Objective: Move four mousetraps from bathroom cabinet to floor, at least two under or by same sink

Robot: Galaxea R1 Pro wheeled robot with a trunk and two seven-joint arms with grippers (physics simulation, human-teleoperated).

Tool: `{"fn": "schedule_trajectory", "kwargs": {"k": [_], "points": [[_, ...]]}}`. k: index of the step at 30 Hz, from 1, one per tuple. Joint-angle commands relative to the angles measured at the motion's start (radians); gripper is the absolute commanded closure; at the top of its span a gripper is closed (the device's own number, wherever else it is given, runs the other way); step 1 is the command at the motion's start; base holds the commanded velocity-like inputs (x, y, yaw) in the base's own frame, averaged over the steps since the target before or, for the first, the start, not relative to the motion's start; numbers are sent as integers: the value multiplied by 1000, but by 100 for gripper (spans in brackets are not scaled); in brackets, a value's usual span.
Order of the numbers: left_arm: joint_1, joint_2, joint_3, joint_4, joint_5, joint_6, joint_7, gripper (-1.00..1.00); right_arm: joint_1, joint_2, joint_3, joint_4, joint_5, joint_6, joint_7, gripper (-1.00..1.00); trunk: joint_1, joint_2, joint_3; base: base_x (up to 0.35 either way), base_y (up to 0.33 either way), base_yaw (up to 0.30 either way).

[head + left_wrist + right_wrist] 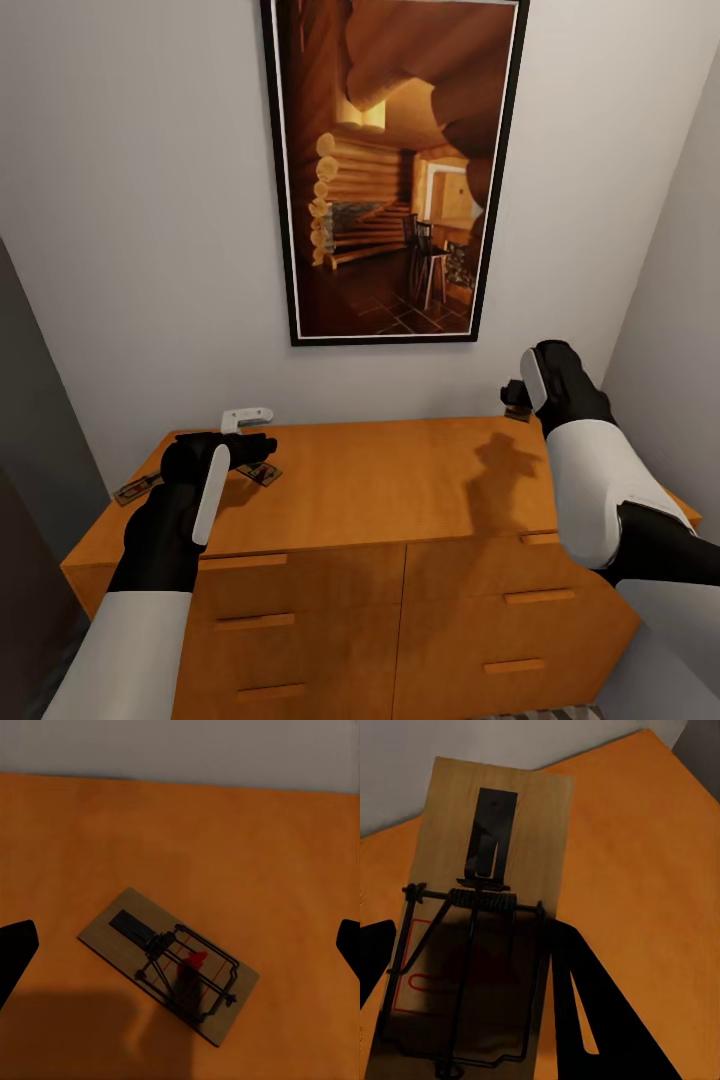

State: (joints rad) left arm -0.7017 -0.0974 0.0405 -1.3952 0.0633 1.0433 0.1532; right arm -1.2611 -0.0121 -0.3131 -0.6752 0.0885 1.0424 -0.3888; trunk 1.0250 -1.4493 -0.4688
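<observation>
Orange-brown wood tops the cabinet (400, 500), which stands under a framed picture (395, 170) on the far wall. In the head view the left pincer (262, 447) hangs over the worktop's far left, a mousetrap (262, 473) just beside it and another mousetrap (137, 489) further left at the edge. The right pincer (515, 398) is raised at the far right, a small dark piece at its tip.

The left wrist view shows one mousetrap (169, 961) flat on the wood between wide-apart fingers (15, 952).

The right wrist view shows a mousetrap (472, 930) close up, clamped in the pincer, its wire spring plain.
</observation>
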Motion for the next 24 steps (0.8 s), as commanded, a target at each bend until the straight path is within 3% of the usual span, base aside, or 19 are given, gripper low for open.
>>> {"fn": "schedule_trajectory", "kwargs": {"k": [1, 20, 24], "points": [[-1, -1, 1, -1, 7, 4, 6, -100, -1, 1, -2, -1, 6, 5, 4, 100, 0, -1, -1, 0, 0, 0], [-1, -1, 1, -2, 7, 4, 6, -100, -1, -1, 11, 0, 4, 5, 7, 100, 0, -1, -1, 0, 0, 0], [-1, -2, 1, -2, 11, 4, 5, -100, -1, -2, 13, 10, -8, 5, 38, 100, 0, -1, -1, 0, 0, 0]]}}
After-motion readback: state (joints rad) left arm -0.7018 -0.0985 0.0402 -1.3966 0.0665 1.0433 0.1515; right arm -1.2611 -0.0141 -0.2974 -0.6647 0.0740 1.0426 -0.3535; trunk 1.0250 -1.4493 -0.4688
